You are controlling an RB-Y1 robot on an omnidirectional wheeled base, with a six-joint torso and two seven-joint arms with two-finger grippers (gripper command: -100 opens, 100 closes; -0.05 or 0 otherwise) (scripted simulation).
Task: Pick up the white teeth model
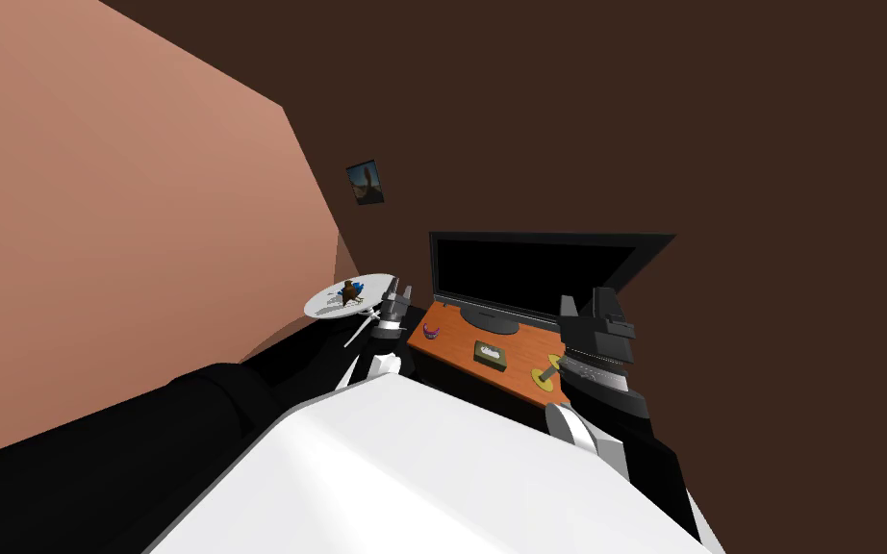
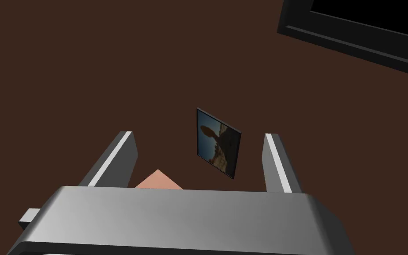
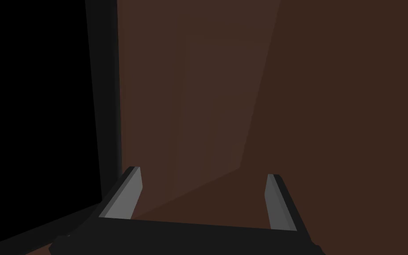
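The left gripper (image 2: pixel 198 134) hangs open and empty beside a white disc (image 1: pixel 321 306). On the orange table (image 1: pixel 519 341), a dark block lies right of the teeth (image 1: pixel 492 353). I think the teeth are the small purple curved thing, but it is hard to tell. A yellow thing (image 1: pixel 545 375) lies to their right. The right gripper (image 3: pixel 203 171) is open too, by the TV (image 1: pixel 528 274). A careless reach could bump those neighbours or grab the wrong one.

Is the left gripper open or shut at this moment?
Open. In the left wrist view the left gripper has its two fingers standing far apart, with nothing held between them.
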